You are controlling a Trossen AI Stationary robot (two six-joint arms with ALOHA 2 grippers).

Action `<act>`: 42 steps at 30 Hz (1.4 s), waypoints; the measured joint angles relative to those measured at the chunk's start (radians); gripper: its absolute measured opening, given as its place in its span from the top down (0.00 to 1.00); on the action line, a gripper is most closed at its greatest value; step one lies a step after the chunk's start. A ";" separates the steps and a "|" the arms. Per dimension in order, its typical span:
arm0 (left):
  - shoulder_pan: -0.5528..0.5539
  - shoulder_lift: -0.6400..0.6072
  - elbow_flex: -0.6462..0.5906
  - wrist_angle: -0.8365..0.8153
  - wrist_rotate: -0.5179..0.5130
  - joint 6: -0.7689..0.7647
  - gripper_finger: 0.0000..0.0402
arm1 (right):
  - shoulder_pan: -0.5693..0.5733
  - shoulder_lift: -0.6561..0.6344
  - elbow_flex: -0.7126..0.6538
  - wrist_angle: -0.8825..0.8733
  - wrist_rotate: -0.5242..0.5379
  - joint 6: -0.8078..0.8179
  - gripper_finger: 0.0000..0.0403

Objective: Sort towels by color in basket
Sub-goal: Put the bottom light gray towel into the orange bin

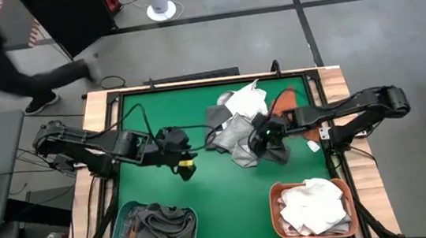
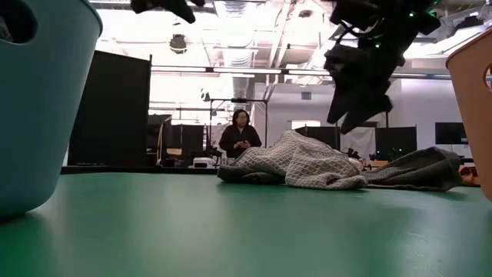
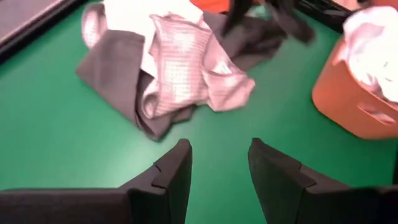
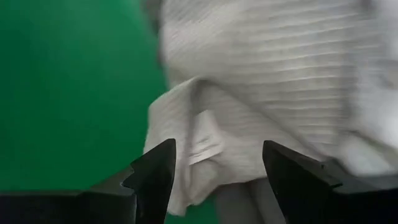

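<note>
Teal basket (image 2: 38, 100) looms low; overhead, both released hands (image 1: 180, 164) (image 1: 267, 139) flank towels (image 1: 238, 128).

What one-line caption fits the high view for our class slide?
Two arms over a green table: right pincer at the towel pile, left pincer waiting open, teal basket and orange basket below.

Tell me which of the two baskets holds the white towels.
The orange basket on the right arm's side: white towels fill it, while the teal basket holds dark grey and rust ones.
</note>
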 joint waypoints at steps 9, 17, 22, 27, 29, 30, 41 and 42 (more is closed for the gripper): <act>0.093 -0.080 0.000 0.082 -0.004 0.091 0.62 | 0.056 0.185 0.000 0.081 0.017 -0.028 0.33; 0.120 -0.196 0.000 0.081 -0.048 0.154 0.62 | 0.088 0.289 0.000 0.233 -0.002 -0.182 0.51; 0.117 -0.273 0.000 0.054 -0.045 0.153 0.62 | 0.095 0.319 0.000 0.272 -0.005 -0.184 0.84; 0.105 -0.328 0.000 -0.015 -0.023 0.200 0.62 | 0.085 0.270 0.016 0.282 -0.033 -0.029 0.93; 0.105 -0.340 0.000 -0.038 -0.023 0.251 0.62 | 0.083 0.228 0.047 0.300 -0.035 0.021 0.93; 0.106 -0.344 0.000 -0.042 -0.023 0.279 0.62 | 0.083 0.204 0.063 0.317 -0.038 0.023 0.93; 0.106 -0.266 0.000 -0.021 -0.023 0.542 0.62 | 0.087 0.046 0.254 0.446 -0.093 -0.097 0.94; 0.106 -0.258 0.000 -0.022 -0.021 0.547 0.62 | 0.094 0.041 0.269 0.446 -0.093 -0.093 0.94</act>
